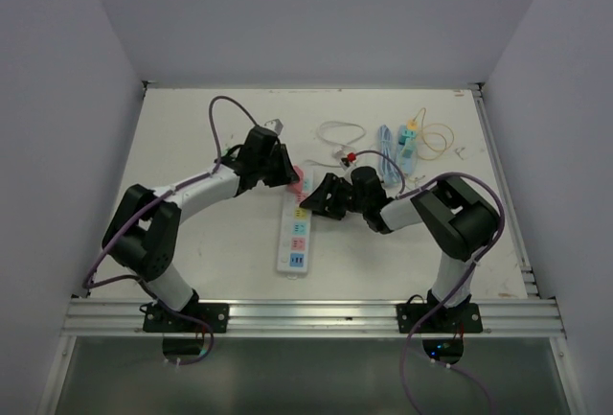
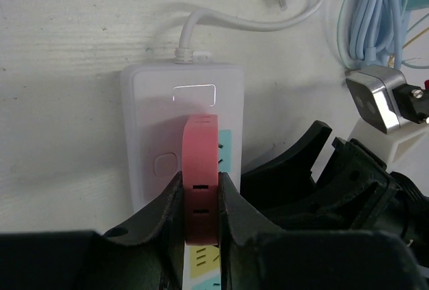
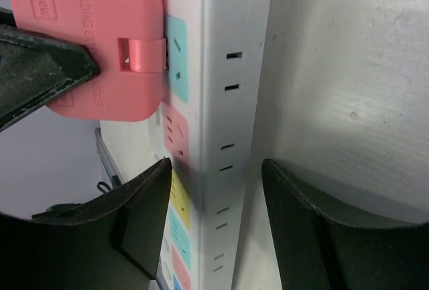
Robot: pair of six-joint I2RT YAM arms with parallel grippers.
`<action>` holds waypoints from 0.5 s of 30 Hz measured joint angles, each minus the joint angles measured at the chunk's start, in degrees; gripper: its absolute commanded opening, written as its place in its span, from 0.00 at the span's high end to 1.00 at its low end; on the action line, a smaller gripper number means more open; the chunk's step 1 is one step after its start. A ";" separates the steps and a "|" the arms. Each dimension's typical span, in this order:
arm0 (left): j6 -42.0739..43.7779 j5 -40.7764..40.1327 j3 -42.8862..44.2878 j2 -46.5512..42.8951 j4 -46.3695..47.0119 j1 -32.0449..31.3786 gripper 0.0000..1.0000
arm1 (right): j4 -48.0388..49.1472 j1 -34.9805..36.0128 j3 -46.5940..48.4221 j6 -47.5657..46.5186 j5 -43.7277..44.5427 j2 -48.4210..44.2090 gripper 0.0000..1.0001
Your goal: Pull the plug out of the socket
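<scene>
The left gripper (image 2: pixel 201 199) clamps the pink plug (image 2: pixel 200 146); the right gripper (image 3: pixel 216 169), jaws parted, straddles the socket strip (image 3: pixel 228 29) crosswise, just beside it.

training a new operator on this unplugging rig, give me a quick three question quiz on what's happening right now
1. True or false: the left tool is shut on the flat pink plastic plug.
2. The right tool has jaws that: A) stand open on either side of the long white plastic power strip; B) clamp the pink plug; C) are shut on nothing.
3. In the right wrist view, what colour is the socket patch that the plug's small tab meets?

Key: 1 true; 2 A; 3 teal.
</scene>
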 measured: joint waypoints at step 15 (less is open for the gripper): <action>0.02 1.18 -4.81 -4.70 1.20 -0.70 1.00 | 15.85 -1.09 -3.89 4.83 -7.89 5.29 0.93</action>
